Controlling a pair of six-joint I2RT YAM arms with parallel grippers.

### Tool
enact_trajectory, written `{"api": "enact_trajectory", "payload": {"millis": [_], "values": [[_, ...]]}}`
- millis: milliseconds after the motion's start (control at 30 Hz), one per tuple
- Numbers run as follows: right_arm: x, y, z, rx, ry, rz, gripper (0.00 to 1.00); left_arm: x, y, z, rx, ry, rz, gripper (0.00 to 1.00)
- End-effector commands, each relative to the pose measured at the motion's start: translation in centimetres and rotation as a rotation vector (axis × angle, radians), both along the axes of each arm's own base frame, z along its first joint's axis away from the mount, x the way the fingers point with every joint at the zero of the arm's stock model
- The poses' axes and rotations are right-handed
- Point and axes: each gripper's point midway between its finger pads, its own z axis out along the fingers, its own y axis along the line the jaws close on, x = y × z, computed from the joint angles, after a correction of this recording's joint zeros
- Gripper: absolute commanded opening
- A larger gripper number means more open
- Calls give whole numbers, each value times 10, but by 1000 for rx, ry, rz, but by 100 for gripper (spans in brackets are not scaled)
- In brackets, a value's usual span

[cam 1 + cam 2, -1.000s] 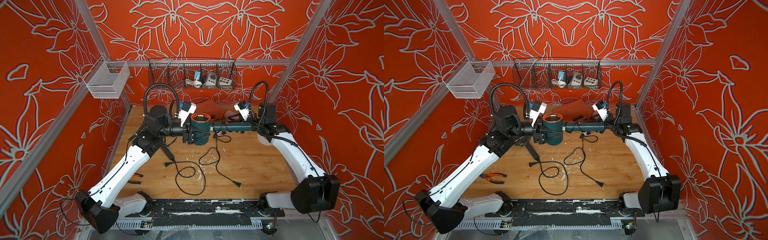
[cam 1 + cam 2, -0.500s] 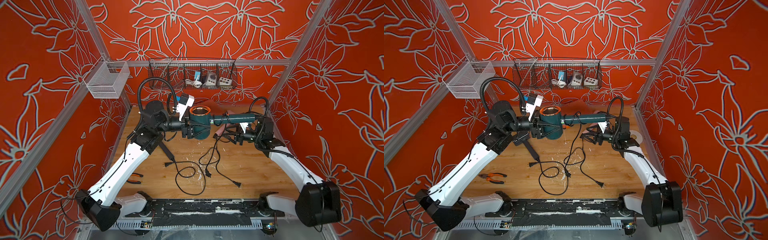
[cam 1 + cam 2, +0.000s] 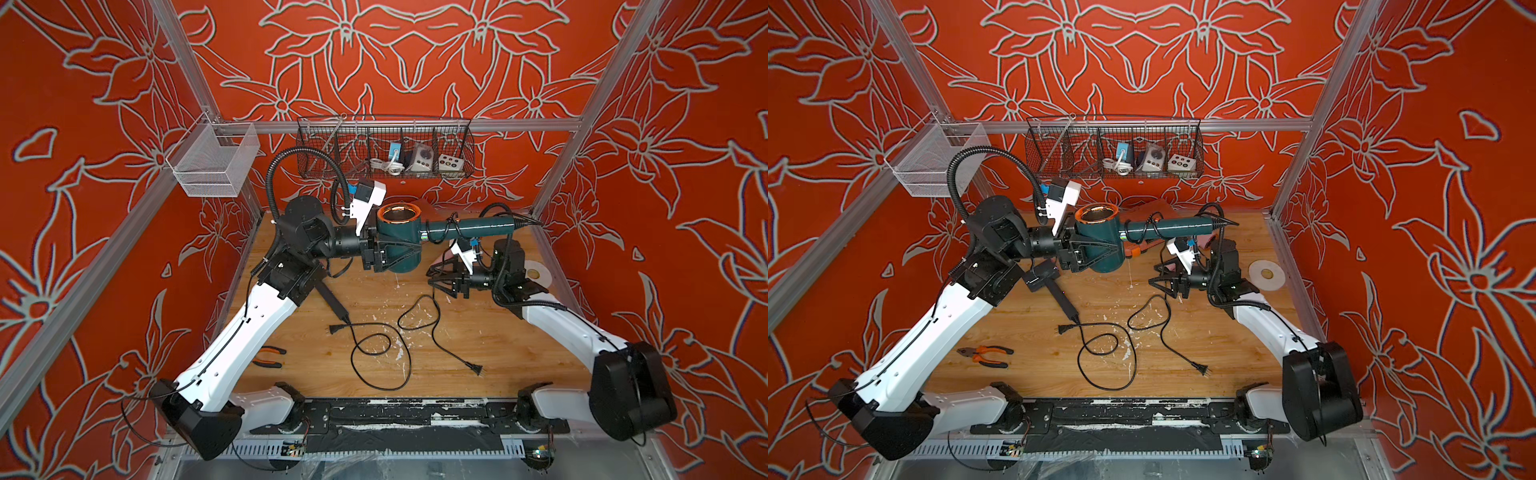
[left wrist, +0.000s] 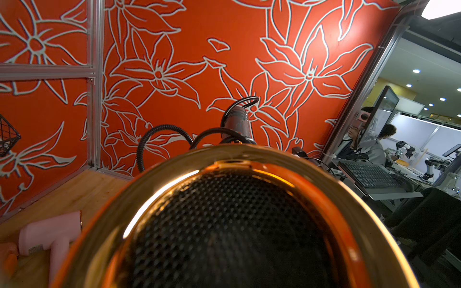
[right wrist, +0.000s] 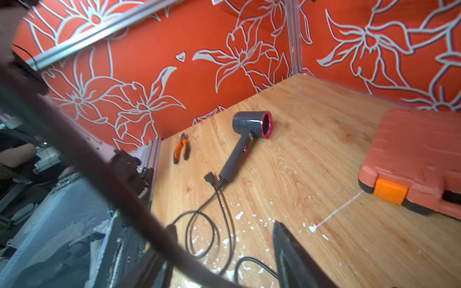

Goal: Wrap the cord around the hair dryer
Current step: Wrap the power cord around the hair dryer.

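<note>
The left gripper (image 3: 398, 256) has its jaws clamped on the barrel of the hair dryer (image 3: 467, 228). The dryer is lifted above the worktop (image 3: 519, 353), with its handle level and pointing toward the right arm. The right gripper (image 3: 430, 277) is just below that handle, jaws open, nearest to the hanging cord (image 3: 475, 366).

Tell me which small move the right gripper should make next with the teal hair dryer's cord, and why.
Probably close the right gripper on the cord. Its jaws stand open below the handle, and the cord's end seems to hang by them, while most of it is looped around the handle. The left gripper holds the teal hair dryer raised.
</note>
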Motion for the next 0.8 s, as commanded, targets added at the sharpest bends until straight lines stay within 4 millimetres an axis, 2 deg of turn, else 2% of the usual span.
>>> {"api": "enact_trajectory", "payload": {"millis": [0,133,300,400,567,767], "values": [[6,7,15,42,-72,20,59,-6,6,33,-61,-116,16,0],[4,27,21,75,-61,87,57,-2,6,39,-71,-123,31,0],[-4,43,8,89,-20,122,48,-2,9,46,-77,-135,54,0],[-3,42,4,109,-1,99,31,1,11,47,-76,-140,77,0],[-1,37,5,102,10,39,0,17,18,43,-84,-128,165,0],[1,33,0,84,50,-24,0,45,32,38,-126,-105,316,0]]}}
